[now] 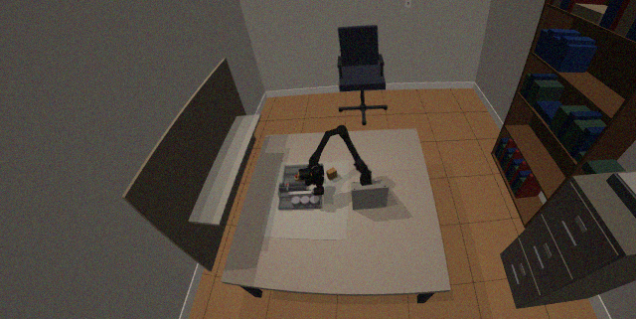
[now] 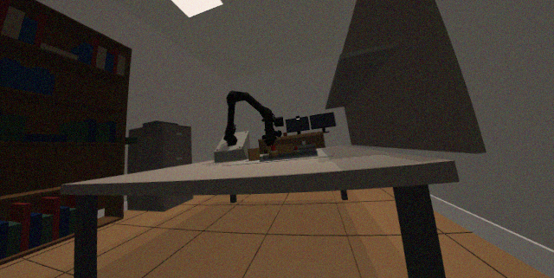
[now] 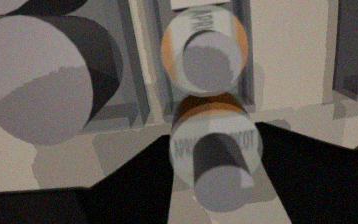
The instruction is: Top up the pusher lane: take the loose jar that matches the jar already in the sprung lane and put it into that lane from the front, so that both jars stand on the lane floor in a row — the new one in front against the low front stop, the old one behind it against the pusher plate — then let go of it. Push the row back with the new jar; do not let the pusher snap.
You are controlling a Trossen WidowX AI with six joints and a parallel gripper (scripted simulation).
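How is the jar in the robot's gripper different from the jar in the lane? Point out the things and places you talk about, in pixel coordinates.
The held jar [image 3: 215, 145] is between the fingers of the gripper [image 3: 212, 137], while the lane jar [image 3: 205, 50] has no fingers around it. The held jar's label shows its word on two sides of the cap; the lane jar's shows part of one, above its cap. Both have grey caps, pale labels and orange parts.
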